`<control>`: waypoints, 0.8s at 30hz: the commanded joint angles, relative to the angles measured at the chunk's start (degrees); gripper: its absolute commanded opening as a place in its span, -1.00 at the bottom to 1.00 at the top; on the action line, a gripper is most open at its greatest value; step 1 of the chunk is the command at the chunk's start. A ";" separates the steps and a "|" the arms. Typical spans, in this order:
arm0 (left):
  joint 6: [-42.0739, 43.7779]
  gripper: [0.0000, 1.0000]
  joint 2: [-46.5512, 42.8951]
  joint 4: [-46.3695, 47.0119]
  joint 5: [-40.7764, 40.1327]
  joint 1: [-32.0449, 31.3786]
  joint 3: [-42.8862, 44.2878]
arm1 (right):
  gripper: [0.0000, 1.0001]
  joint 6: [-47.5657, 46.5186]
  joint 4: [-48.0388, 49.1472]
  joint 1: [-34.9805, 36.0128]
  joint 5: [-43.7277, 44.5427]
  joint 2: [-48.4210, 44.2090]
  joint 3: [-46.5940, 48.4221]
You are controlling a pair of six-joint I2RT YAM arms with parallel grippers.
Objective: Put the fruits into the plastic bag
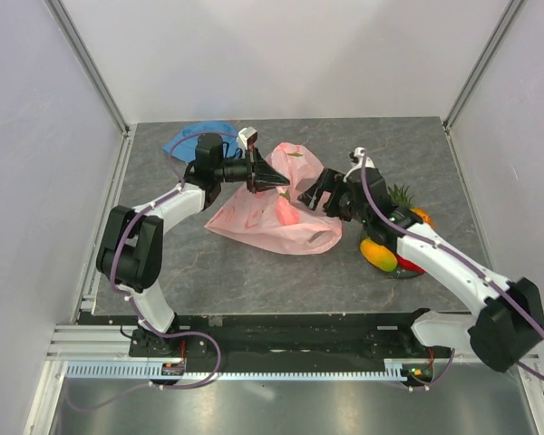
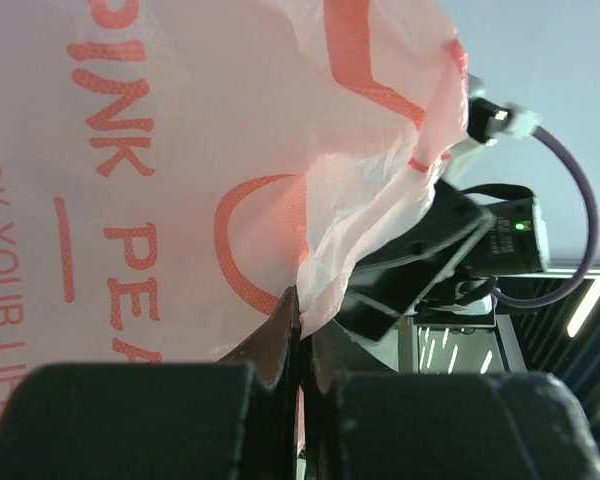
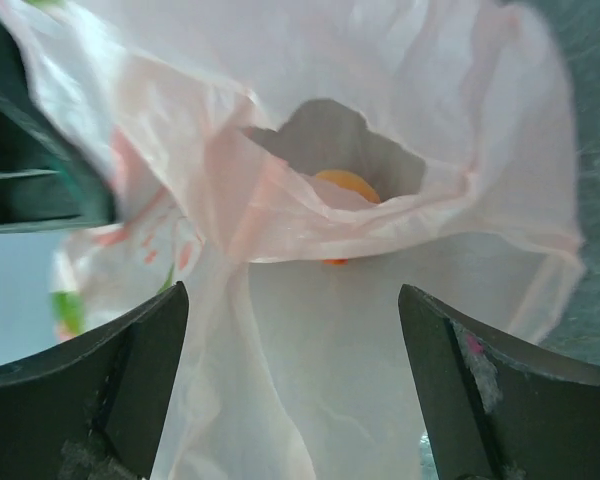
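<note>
Fruits [image 1: 381,252] piled on plate [image 1: 410,275], near right, just beside bag. Pink bag [image 1: 258,225] crumpled mid-table. Right gripper [image 1: 310,195] spread wide, empty, facing bag mouth. Left gripper [image 1: 279,179] pinched tight on bag film. Blue hat [image 1: 189,138] at far edge.

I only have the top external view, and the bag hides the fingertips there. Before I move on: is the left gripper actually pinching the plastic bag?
Observer: Yes. The left wrist view shows the left gripper shut on a fold of the plastic bag.
Operator: And the right gripper?
Observer: The right gripper is open, its fingers wide apart and facing the bag.
Operator: Anything inside the bag?
Observer: The right wrist view shows an orange rounded thing through a gap in the film. It is probably a fruit.
</note>
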 commanded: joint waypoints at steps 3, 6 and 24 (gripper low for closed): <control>8.71 -0.97 -1.04 -7.03 0.28 0.70 1.63 | 0.86 -2.54 -5.81 -2.69 7.36 -8.28 1.81; 11.71 -0.97 -1.65 -10.81 -0.69 0.78 2.42 | 0.86 -4.82 -8.80 -4.45 10.08 -10.21 3.73; 19.19 -0.97 -3.06 -20.23 -3.51 0.96 5.67 | 0.67 -19.67 -45.10 -10.52 15.28 -6.27 10.95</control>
